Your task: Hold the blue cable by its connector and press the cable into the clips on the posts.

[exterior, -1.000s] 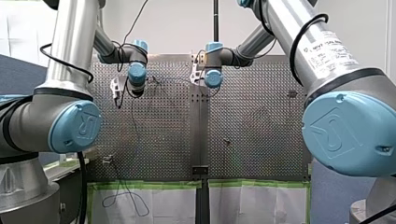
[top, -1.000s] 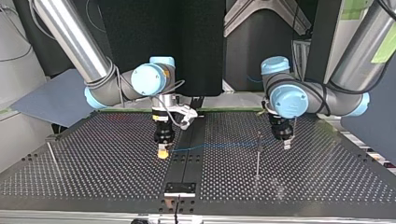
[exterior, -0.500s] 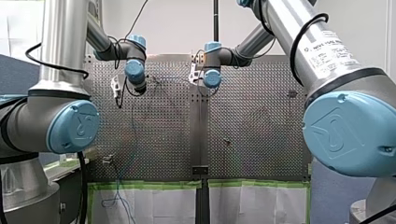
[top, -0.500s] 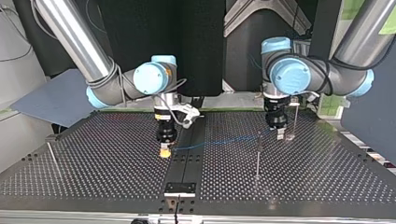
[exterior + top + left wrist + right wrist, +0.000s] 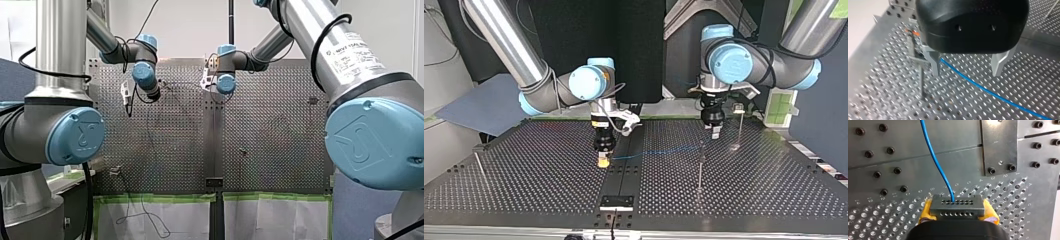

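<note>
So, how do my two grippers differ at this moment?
My left gripper is open; my right gripper is shut on the connector. The left has bare metal fingers; the right has yellow pads. The left holds nothing: the blue cable runs past it, ungripped. Both point down at the table.

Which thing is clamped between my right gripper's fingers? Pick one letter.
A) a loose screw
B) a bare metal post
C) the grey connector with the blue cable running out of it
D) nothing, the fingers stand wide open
C: in the right wrist view the right gripper has its yellow-padded fingers pressed on both sides of the grey connector, and the blue cable leaves its face.
</note>
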Motion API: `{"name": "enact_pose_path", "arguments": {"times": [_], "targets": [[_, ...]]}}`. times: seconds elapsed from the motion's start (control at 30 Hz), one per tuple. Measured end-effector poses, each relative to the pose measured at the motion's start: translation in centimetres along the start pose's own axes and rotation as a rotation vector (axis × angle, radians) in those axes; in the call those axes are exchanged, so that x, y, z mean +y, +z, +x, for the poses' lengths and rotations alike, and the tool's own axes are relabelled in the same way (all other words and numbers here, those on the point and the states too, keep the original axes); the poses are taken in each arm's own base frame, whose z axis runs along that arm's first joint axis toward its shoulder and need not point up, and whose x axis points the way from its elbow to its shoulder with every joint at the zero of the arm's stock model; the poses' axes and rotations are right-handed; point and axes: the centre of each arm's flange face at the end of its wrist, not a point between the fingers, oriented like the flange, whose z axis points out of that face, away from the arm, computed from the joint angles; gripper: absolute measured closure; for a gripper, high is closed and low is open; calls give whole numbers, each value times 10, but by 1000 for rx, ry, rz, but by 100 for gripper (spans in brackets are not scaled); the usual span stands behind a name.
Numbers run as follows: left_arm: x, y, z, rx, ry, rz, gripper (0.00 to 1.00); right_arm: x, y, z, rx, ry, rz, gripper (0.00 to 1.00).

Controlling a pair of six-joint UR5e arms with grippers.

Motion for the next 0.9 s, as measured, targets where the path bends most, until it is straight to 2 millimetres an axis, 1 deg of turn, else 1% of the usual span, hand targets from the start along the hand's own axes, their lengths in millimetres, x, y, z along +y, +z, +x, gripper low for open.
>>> {"name": "enact_pose_path", "arguments": {"times": [0.17, 0.27, 0.9], "targets": [[-7, -11, -14, -38, -10, 26, 0, 0, 0, 0, 0, 0, 0, 100], [-9, -14, -18, -48, -13, 34, 0, 0, 0, 0, 0, 0, 0, 100], [-17, -17, -25, -87, -19, 68, 0, -4, -4, -2, -16, 12, 6, 100]]}}
